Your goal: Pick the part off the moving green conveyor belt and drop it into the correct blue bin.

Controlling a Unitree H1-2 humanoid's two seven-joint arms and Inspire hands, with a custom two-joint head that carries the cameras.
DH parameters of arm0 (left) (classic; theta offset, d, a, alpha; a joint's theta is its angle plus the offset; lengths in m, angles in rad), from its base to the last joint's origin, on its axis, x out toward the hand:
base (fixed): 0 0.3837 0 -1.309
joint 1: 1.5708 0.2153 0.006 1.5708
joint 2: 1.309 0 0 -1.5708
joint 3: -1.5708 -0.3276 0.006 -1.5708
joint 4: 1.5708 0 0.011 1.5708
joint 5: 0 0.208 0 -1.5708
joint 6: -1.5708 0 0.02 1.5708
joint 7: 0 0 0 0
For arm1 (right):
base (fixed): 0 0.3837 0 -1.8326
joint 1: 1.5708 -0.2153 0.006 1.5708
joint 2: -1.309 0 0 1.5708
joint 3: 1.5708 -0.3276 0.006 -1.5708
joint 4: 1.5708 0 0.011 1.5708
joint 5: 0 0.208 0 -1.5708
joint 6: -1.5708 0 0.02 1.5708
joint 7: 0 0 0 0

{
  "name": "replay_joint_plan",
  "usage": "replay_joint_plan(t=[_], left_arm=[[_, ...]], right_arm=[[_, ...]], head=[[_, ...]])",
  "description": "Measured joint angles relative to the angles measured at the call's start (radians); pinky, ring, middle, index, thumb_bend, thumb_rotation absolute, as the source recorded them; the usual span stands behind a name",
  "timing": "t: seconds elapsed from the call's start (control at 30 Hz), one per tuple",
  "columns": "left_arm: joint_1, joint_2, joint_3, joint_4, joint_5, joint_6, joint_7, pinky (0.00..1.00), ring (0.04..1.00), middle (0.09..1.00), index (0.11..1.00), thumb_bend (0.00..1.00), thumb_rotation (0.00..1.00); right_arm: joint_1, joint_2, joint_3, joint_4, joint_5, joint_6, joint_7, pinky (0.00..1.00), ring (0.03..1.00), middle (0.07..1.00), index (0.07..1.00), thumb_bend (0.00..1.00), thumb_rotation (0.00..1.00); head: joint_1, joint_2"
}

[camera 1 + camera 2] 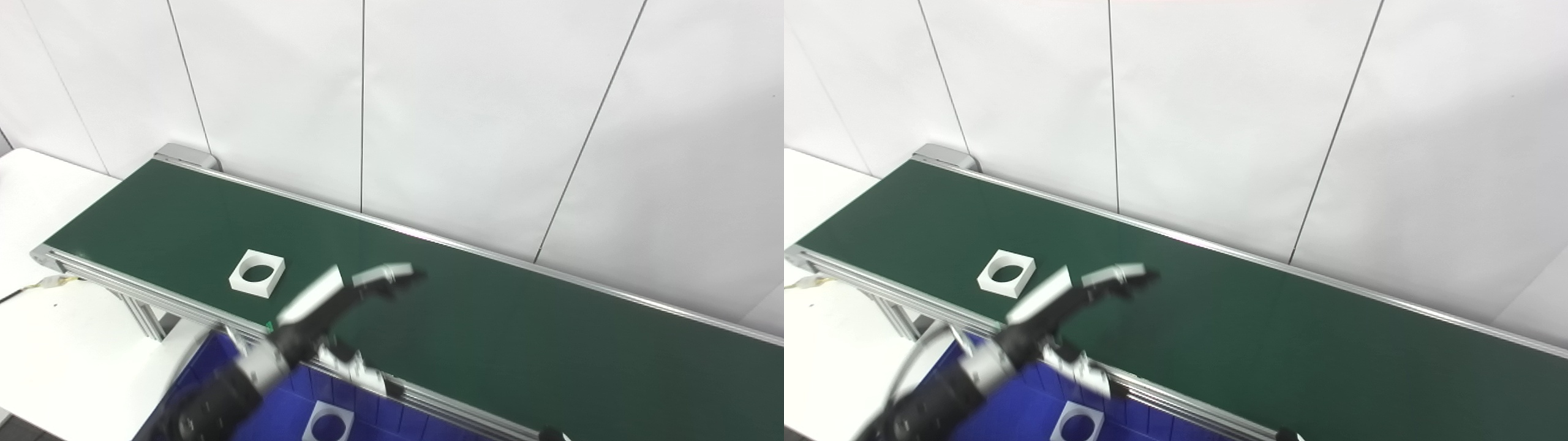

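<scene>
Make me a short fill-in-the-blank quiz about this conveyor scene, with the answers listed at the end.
1. The white square part on the belt has a ____ hole through it.
2. The left hand reaches over the belt holding ____.
3. A second white part already lies in the ____ bin.

Answers: round; nothing; blue

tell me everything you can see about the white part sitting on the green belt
The white part is a flat square block with a large round hole through its middle, so the belt shows through. It looks like smooth matte plastic with low, straight side walls. It lies flat on the green conveyor belt near its front edge, toward the left end, turned slightly askew to the belt. Nothing touches it; the left hand is just to its right with fingers spread, apart from it.
</scene>
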Motion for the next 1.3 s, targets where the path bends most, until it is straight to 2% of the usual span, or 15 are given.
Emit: replay_joint_plan(t=[0.1, 0.23, 0.3, 0.33, 0.4, 0.6, 0.7, 0.83, 1.0, 1.3], left_arm=[[-0.022, 0.066, 0.038, 0.003, 0.003, 0.057, -0.021, 0.84, 0.899, 0.907, 0.879, 0.83, 0.15], [-0.048, 0.152, 0.058, 0.032, 0.038, 0.071, -0.042, 0.85, 0.922, 0.915, 0.883, 0.83, 0.15], [-0.063, 0.188, 0.060, 0.048, 0.071, 0.082, -0.052, 0.82, 0.928, 0.920, 0.889, 0.84, 0.08], [-0.071, 0.200, 0.056, 0.053, 0.090, 0.085, -0.058, 0.81, 0.922, 0.914, 0.885, 0.85, 0.04], [-0.094, 0.220, 0.042, 0.078, 0.135, 0.085, -0.062, 0.82, 0.921, 0.911, 0.881, 0.85, 0.02], [-0.152, 0.287, -0.025, 0.223, 0.276, 0.065, -0.076, 0.82, 0.892, 0.886, 0.865, 0.86, 0.00], [-0.176, 0.306, -0.047, 0.277, 0.334, 0.058, -0.076, 0.82, 0.885, 0.881, 0.867, 0.87, 0.00], [-0.194, 0.308, -0.069, 0.344, 0.394, 0.045, -0.067, 0.79, 0.854, 0.860, 0.851, 0.88, 0.00], [-0.231, 0.313, -0.111, 0.461, 0.473, 0.009, -0.038, 0.79, 0.864, 0.876, 0.843, 0.88, 0.00], [-0.269, 0.323, -0.138, 0.592, 0.540, -0.007, -0.012, 0.78, 0.876, 0.901, 0.841, 0.88, 0.00]], right_arm=[[0.000, 0.000, 0.000, 0.000, 0.000, 0.000, 0.000, 0.73, 0.829, 0.855, 0.879, 0.68, 0.63], [-0.004, 0.002, 0.001, 0.000, 0.000, 0.000, 0.000, 0.73, 0.829, 0.856, 0.879, 0.68, 0.63], [-0.009, 0.002, 0.000, 0.000, 0.001, 0.000, 0.000, 0.74, 0.829, 0.855, 0.880, 0.68, 0.62], [-0.011, 0.002, 0.000, 0.000, 0.001, 0.000, 0.000, 0.74, 0.828, 0.856, 0.881, 0.68, 0.62], [-0.012, 0.002, 0.000, 0.000, 0.005, 0.000, 0.000, 0.74, 0.828, 0.855, 0.881, 0.68, 0.62], [-0.011, 0.001, 0.000, 0.000, 0.009, -0.001, 0.000, 0.73, 0.827, 0.855, 0.880, 0.67, 0.63], [-0.011, 0.000, 0.000, 0.000, 0.009, -0.001, 0.001, 0.73, 0.830, 0.857, 0.883, 0.67, 0.63], [-0.011, -0.001, -0.001, 0.000, 0.012, -0.001, 0.001, 0.74, 0.833, 0.860, 0.887, 0.66, 0.62], [-0.010, -0.003, -0.001, 0.000, 0.031, -0.003, 0.007, 0.75, 0.837, 0.865, 0.888, 0.64, 0.60], [-0.006, -0.007, -0.002, -0.001, 0.033, -0.010, 0.008, 0.74, 0.827, 0.859, 0.887, 0.64, 0.61]], head=[[0.002, 0.002], [0.005, 0.006], [0.008, 0.008], [0.009, 0.008], [0.011, 0.011], [0.014, 0.012], [0.018, 0.012], [0.020, 0.014], [0.023, 0.017], [0.026, 0.021]])
